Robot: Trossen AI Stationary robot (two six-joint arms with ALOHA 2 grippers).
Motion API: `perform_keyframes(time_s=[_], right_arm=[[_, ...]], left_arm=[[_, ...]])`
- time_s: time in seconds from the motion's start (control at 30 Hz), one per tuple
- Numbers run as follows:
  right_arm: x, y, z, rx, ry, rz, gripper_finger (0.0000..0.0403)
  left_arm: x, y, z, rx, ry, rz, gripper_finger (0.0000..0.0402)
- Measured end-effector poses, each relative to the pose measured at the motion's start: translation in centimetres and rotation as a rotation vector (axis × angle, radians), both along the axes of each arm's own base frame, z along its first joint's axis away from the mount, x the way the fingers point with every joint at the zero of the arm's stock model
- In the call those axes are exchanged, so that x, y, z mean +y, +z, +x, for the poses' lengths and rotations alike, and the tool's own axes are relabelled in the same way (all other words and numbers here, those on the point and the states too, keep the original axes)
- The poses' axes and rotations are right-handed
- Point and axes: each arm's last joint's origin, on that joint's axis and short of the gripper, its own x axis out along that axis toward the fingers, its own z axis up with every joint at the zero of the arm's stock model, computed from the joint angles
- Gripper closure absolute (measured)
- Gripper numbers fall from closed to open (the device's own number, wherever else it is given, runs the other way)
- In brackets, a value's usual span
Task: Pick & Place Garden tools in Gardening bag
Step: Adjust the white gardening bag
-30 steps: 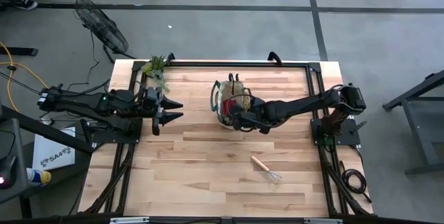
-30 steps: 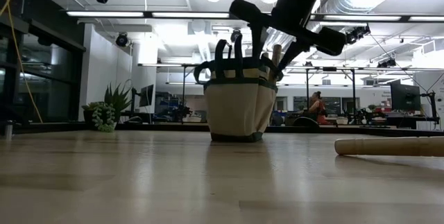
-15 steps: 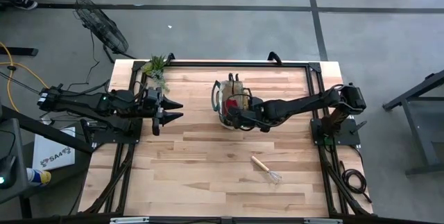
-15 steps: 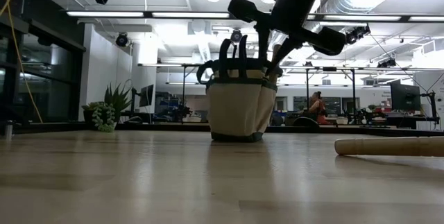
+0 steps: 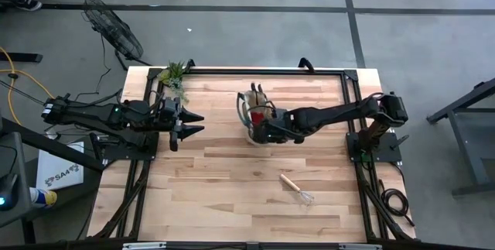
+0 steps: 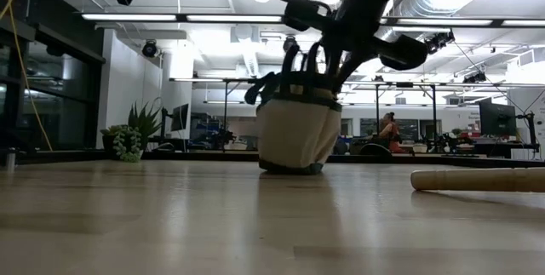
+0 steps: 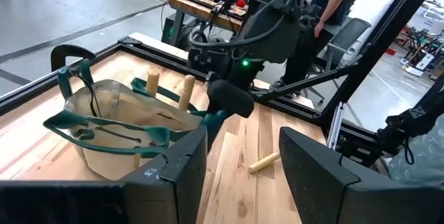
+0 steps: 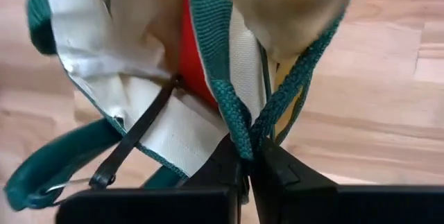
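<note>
The gardening bag (image 5: 254, 115), tan canvas with green trim, stands on its base near the table's middle (image 6: 294, 134) (image 7: 118, 137). Wooden tool handles (image 7: 186, 92) stick out of it, and a red glove (image 8: 191, 57) lies inside. My right gripper (image 5: 263, 129) (image 6: 328, 60) is shut on the bag's rim. A wooden-handled wire whisk (image 5: 296, 189) (image 6: 477, 179) lies flat on the table nearer the front. My left gripper (image 5: 197, 123) (image 7: 243, 161) hangs open above the table, left of the bag, with nothing between its fingers. My right gripper pinches the bag's green rim trim (image 8: 239, 141) between its two fingers, where the webbing is gathered into a fold. The fingers come from above, slanting down from the table's right side. The bag's base stays on the table and its wall bulges out below the hold.
A green plant sprig (image 5: 174, 76) (image 6: 128, 139) sits at the table's far left corner. A black frame (image 5: 352, 95) borders the tabletop. Bare wood lies on the near half of the table around the whisk. A person (image 7: 333, 9) stands beyond the table.
My right gripper has rolled about its own line and shut on the bag's rim. The bag's top has been squeezed narrower and its wall has rounded out, with the base still on the table.
</note>
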Motion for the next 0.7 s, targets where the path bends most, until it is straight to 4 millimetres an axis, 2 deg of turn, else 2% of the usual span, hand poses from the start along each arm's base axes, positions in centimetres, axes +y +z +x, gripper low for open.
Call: perform_keyframes(time_s=[0.17, 0.47, 0.7], right_arm=[[-0.1, 0.2, -0.9, 0.073, 0.13, 0.033, 0.0397], [-0.9, 3.1, -4.0, 0.147, 0.385, -0.051, 0.0397], [-2.6, 4.0, -5.7, 0.237, 0.62, -0.118, 0.0398]], left_arm=[[0.0, 0.0, 0.0, -0.001, -0.001, -0.011, 0.0227], [-0.1, 0.0, 0.0, -0.001, -0.023, -0.018, 0.0227], [-0.1, 0.0, 0.0, -0.006, -0.017, -0.053, 0.0227]])
